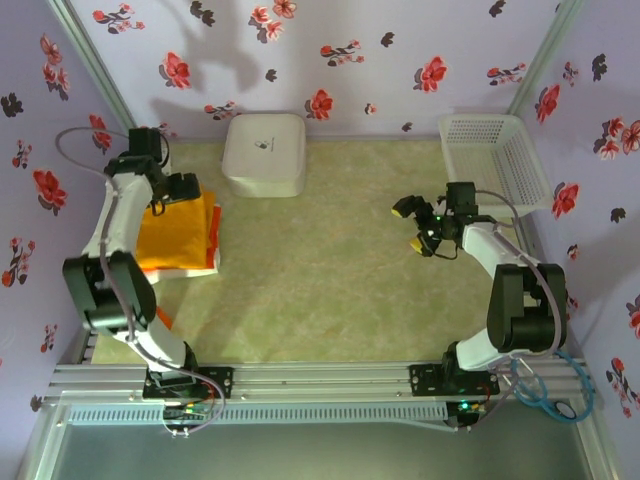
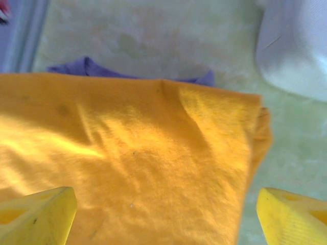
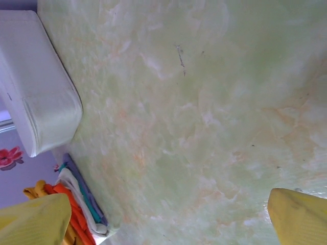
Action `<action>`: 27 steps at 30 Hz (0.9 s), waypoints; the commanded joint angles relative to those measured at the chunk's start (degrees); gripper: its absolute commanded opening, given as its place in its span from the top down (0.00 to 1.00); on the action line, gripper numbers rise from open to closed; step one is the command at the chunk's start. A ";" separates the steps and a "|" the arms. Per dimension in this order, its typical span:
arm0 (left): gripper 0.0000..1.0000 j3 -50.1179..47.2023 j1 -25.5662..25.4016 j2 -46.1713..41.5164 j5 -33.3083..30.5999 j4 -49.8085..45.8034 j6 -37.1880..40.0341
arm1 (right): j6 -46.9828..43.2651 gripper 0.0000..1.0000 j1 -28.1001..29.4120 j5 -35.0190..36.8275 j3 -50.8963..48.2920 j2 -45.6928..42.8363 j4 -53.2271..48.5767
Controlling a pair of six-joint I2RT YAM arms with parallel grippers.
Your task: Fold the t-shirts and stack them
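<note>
Left claw [image 2: 166, 217] apart over mustard t-shirt [image 2: 143, 148], right claw [image 1: 412, 226] apart, wrist shows purple cloth [image 2: 87, 68]

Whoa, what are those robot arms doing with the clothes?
They are folding t-shirts and piling them up. The left gripper hangs open just above a folded mustard yellow t-shirt, which tops a stack on the left side of the table. A red-orange t-shirt peeks out beneath it. The right gripper is open too, over bare table, holding nothing. A white box and a white basket sit at the back.
</note>
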 commanded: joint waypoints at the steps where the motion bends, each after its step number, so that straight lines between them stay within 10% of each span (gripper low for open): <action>1: 0.01 -6.26 0.08 -7.97 0.25 8.75 -0.01 | -7.24 0.01 -0.18 6.77 4.36 -3.84 -7.53; 12: 0.00 -38.56 0.32 -27.06 -6.06 46.67 -1.51 | -22.10 0.01 1.48 35.41 5.36 -13.17 -10.05; 27: 0.00 -64.34 -0.41 -23.58 -10.70 85.25 3.30 | -41.73 0.01 4.68 56.74 -18.04 -18.76 26.05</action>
